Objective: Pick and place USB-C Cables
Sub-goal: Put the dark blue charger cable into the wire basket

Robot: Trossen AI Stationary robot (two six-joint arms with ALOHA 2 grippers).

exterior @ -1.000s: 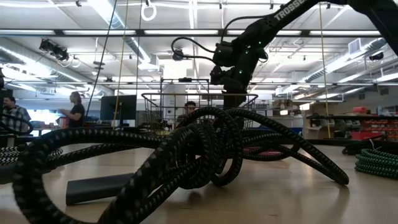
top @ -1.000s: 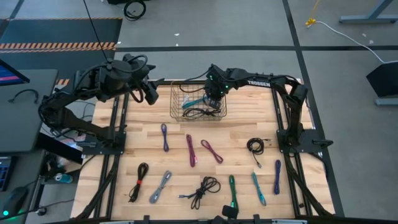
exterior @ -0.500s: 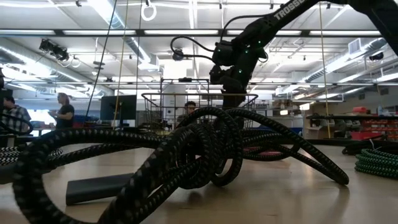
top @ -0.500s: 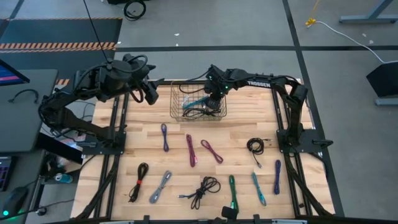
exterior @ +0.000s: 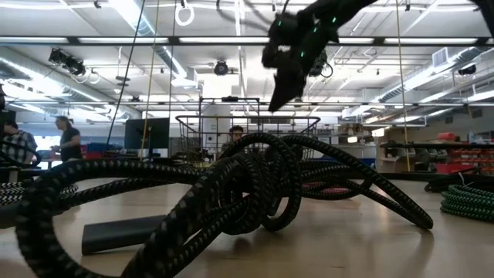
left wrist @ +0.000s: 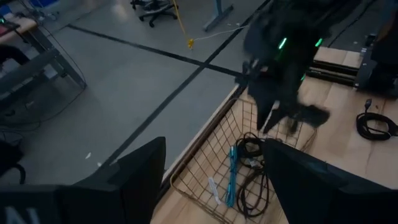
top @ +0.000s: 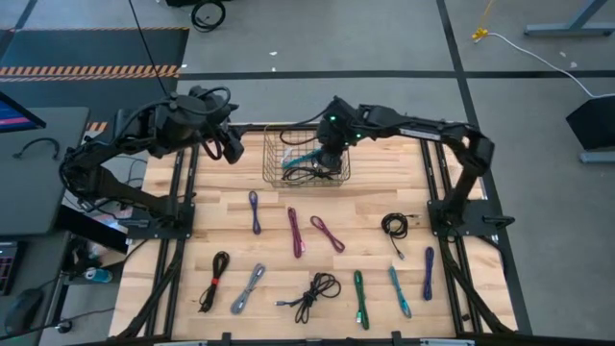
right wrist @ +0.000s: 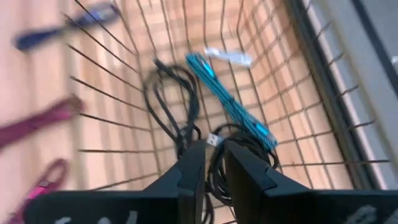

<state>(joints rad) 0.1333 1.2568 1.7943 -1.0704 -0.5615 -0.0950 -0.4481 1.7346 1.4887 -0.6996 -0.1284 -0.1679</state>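
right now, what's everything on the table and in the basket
wire basket: one, metal, far middle of table
basket cables: one teal, black tangled beside it
middle-row cables: three, blue-purple, magenta, magenta
black coil: one, right side
near-row cables: six, black, grey, black, green, teal, purple
table: one, light wood
left gripper: open, left of basket
right gripper: slightly parted, empty, above basket

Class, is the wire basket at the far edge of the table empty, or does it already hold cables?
Not empty. The wire basket holds a teal cable and black cables, lying on its floor.
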